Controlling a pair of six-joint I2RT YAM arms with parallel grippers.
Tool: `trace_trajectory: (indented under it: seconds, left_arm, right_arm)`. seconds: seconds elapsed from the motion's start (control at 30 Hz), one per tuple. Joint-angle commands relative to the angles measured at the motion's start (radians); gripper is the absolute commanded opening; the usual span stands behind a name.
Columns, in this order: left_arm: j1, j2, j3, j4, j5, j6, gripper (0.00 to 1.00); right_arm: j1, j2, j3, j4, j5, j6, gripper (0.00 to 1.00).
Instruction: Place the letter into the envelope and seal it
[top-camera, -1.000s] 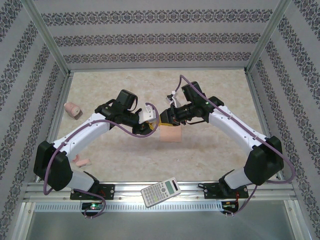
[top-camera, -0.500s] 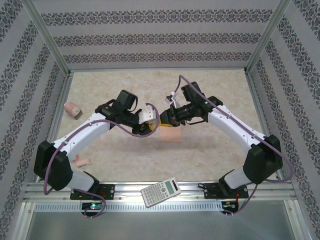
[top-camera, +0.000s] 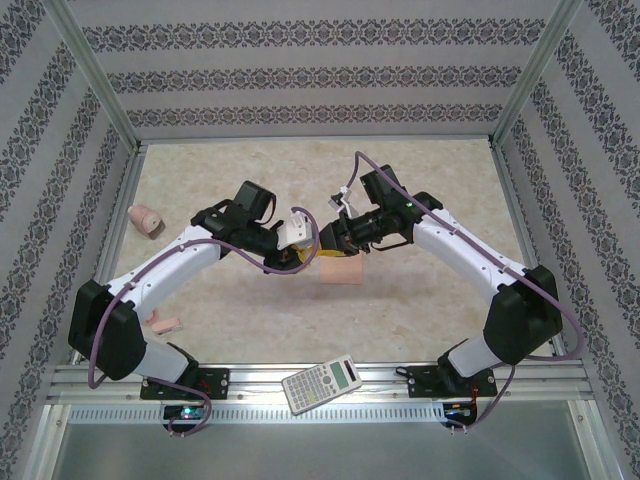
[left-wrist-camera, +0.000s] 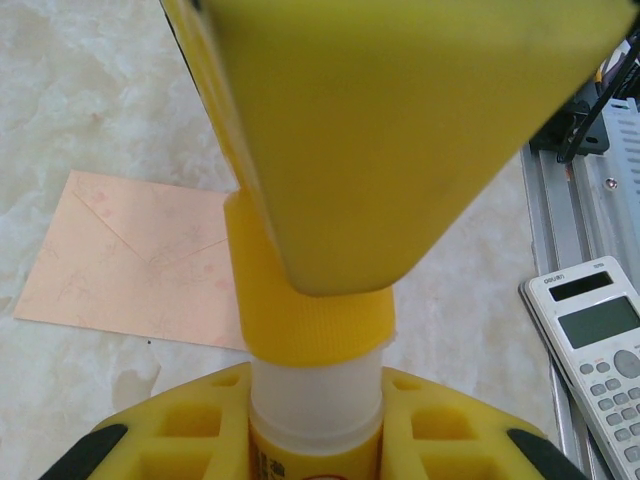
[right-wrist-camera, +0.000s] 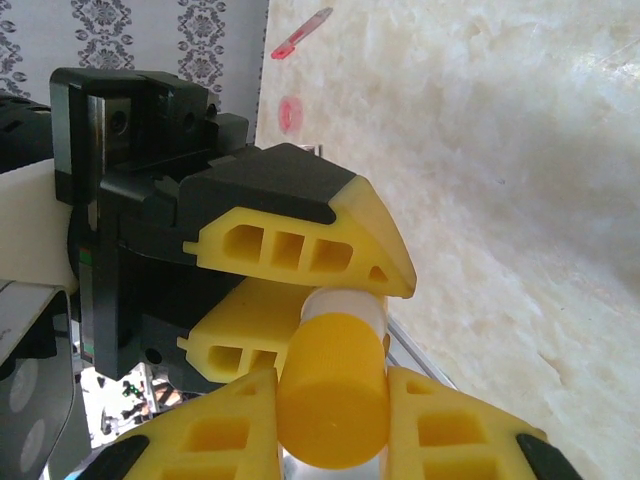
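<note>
Sealing step under way: left gripper (left-wrist-camera: 315, 425) pinching glue stick (left-wrist-camera: 315, 400) body, right gripper (right-wrist-camera: 335, 410) pinching its yellow cap (left-wrist-camera: 310, 320). Envelope (top-camera: 338, 270) lying flat at desk (top-camera: 420, 180) middle, below both. Next: pulling cap straight off, holding body steady.

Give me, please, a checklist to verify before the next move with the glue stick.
1. Left tool shut on the glue stick: ok.
2. Right tool shut on the yellow cap: ok.
3. Cap taken off the stick: not ok, it sits on the tube.
4. Envelope lying flat on the table: ok.
5. Letter inside the envelope: cannot tell.
</note>
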Motion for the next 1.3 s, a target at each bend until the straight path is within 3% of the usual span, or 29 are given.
trace_trajectory:
  seconds: [0.0,1.27]
  left_arm:
    - [-0.013,0.011,0.024,0.001,0.023,0.013,0.0]
    - [-0.013,0.043,0.054,-0.029,0.032,0.018,0.0]
  right_arm:
    - [-0.005,0.001,0.021,-0.022,-0.075,-0.021,0.21]
    - [0.034,0.035,0.012,-0.039,-0.069,-0.023,0.21]
